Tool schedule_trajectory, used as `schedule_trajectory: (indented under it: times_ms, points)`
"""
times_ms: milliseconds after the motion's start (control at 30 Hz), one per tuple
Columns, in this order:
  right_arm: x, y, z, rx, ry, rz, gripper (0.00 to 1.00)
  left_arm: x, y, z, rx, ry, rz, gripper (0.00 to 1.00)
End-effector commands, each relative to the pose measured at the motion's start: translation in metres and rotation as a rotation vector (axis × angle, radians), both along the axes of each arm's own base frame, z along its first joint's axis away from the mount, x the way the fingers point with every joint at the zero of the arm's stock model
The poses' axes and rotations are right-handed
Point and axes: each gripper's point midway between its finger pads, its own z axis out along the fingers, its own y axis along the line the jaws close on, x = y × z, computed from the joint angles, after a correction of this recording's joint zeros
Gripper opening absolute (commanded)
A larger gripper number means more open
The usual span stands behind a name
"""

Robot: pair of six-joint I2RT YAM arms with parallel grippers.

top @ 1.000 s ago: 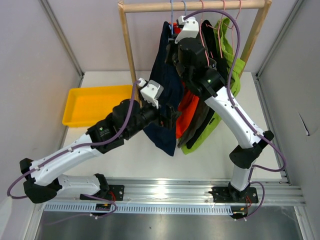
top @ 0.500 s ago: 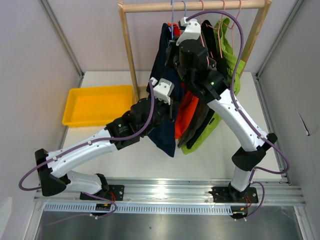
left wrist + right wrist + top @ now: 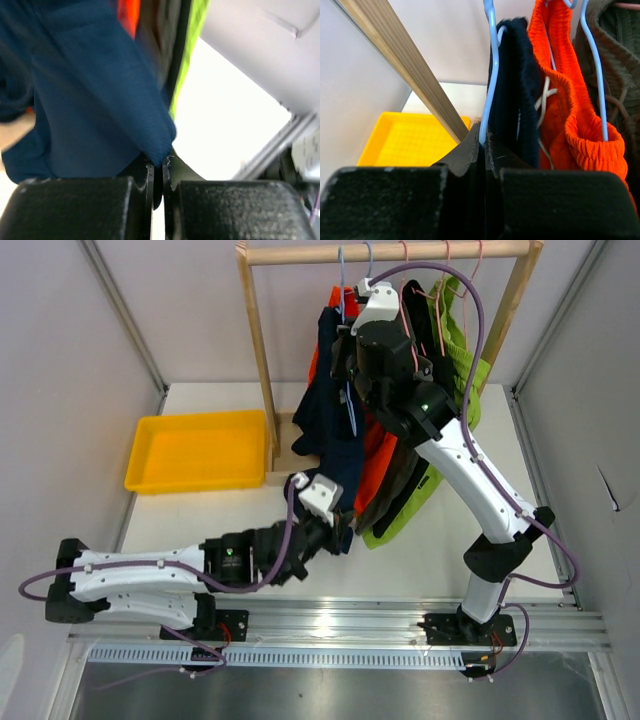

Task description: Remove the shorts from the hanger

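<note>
Yellow plastic first: the yellow tray (image 3: pixel 195 450) sits at the far left of the table, right beside the rack.

Next along, your left gripper (image 3: pixel 157 164) is pinched tight on the bottom corner of the navy shorts (image 3: pixel 90 100), well above the table and towards the arm bases.

From that corner the navy shorts run up and away from you to the blue hanger (image 3: pixel 491 75) on the wooden rail (image 3: pixel 300 253). Their long axis is a steep slant, hem near and low, waistband far and high.

Your right gripper (image 3: pixel 483 142) is closed on that hanger's wire just beside the waistband, so it looks placed to brace the hanger. The left arm is the one at the free end. The pull should probably follow the slant, down and towards the bases.

From the wrist view the waistband seems draped over the hanger, but you can't be sure nothing clips it.

Right of it hang the orange shorts (image 3: pixel 378 455), touching the navy shorts, then the olive-grey shorts (image 3: pixel 398 475) and the lime-green shorts (image 3: pixel 455 350).
</note>
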Motion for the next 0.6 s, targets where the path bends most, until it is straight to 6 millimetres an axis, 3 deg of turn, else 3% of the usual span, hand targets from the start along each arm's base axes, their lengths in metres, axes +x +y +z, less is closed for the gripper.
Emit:
schedule_trajectory:
  times_ms: [0, 100, 233, 267, 333, 433, 467, 567]
  points:
    - [-0.01, -0.032, 0.072, 0.157, -0.146, -0.047, 0.0, -0.03, 0.001, -0.031, -0.008, 0.064, 0.032, 0.0]
    - [-0.01, -0.032, 0.068, 0.15, -0.132, -0.045, 0.0, -0.041, -0.003, -0.05, 0.012, 0.092, 0.036, 0.0]
    - [-0.018, -0.029, 0.058, 0.161, -0.081, -0.027, 0.0, -0.028, 0.006, -0.042, 0.033, 0.051, 0.111, 0.0]
    - [-0.023, -0.028, 0.055, 0.158, -0.066, -0.018, 0.0, -0.021, 0.009, -0.023, 0.002, 0.041, 0.14, 0.0]
    - [-0.038, -0.027, 0.044, 0.143, -0.007, 0.012, 0.0, 0.001, 0.024, -0.013, 0.014, 0.021, 0.212, 0.0]
    - [-0.065, -0.025, 0.02, 0.157, 0.104, 0.06, 0.0, 0.031, 0.046, 0.02, -0.027, -0.005, 0.283, 0.0]
    - [-0.07, -0.022, 0.001, 0.152, 0.159, 0.067, 0.0, 0.039, 0.053, 0.032, -0.046, -0.013, 0.3, 0.0]
    - [-0.099, -0.028, -0.015, 0.167, 0.244, 0.125, 0.0, 0.069, 0.078, 0.052, -0.024, -0.042, 0.366, 0.0]
